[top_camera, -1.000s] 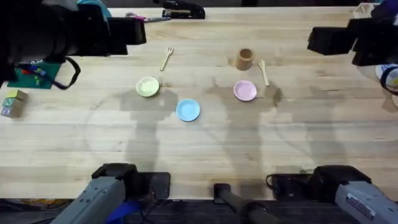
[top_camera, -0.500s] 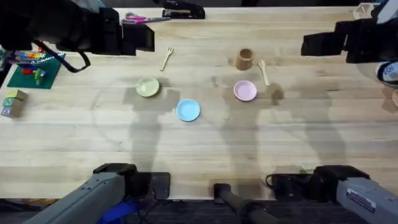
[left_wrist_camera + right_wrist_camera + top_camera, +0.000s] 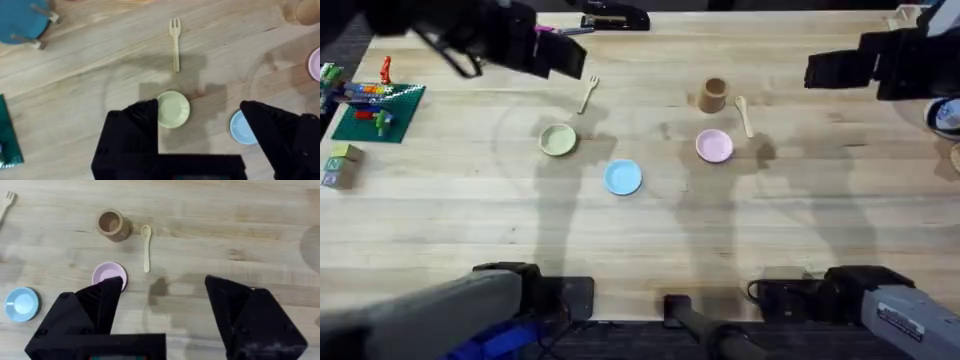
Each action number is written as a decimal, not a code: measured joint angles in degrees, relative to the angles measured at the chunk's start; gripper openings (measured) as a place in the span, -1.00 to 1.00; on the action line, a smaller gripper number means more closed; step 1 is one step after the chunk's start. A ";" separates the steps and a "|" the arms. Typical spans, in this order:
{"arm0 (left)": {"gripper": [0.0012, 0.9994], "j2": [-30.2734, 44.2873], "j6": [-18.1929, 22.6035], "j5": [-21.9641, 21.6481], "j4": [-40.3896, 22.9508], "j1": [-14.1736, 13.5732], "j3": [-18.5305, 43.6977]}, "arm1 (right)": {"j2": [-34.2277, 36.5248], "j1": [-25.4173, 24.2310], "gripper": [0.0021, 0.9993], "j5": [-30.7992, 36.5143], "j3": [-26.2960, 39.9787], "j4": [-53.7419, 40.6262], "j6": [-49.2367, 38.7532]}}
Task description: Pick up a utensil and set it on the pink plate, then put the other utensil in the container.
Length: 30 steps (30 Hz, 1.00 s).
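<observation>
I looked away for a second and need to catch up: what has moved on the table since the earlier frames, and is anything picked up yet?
Mainly the left arm moved: its gripper, open and empty, swung rightward over the far side toward the fork. The right gripper edged slightly left early on, then held, open. Nothing is grasped. Fork, spoon, pink plate and container lie where they were.

On the table [image 3: 650, 230], three plates are set in a loose row: one plate [image 3: 558, 140] at left, a second plate [image 3: 623, 177] nearer the front at centre, a third plate [image 3: 714, 146] at right. The fork [image 3: 588, 93] is laid behind the left plate. The cup [image 3: 714, 95] is stood behind the right plate, with the spoon [image 3: 744, 114] just beside it to the right.
</observation>
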 joint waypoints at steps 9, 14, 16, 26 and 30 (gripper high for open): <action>0.99 17.17 4.87 4.87 1.09 0.00 9.66 | 0.00 0.00 1.00 0.00 0.00 0.15 0.00; 0.99 25.43 5.45 5.25 1.58 -0.34 14.08 | 0.02 0.00 1.00 0.00 0.00 0.30 0.00; 0.99 32.82 5.48 5.25 3.15 -1.92 15.24 | 0.02 0.00 1.00 0.00 0.00 0.30 0.00; 1.00 40.03 5.44 3.26 5.84 -2.38 15.24 | 0.00 0.00 1.00 -0.01 0.00 0.30 0.00; 1.00 42.80 5.16 2.58 7.49 -2.38 15.24 | 0.02 0.00 1.00 0.00 0.00 0.30 0.00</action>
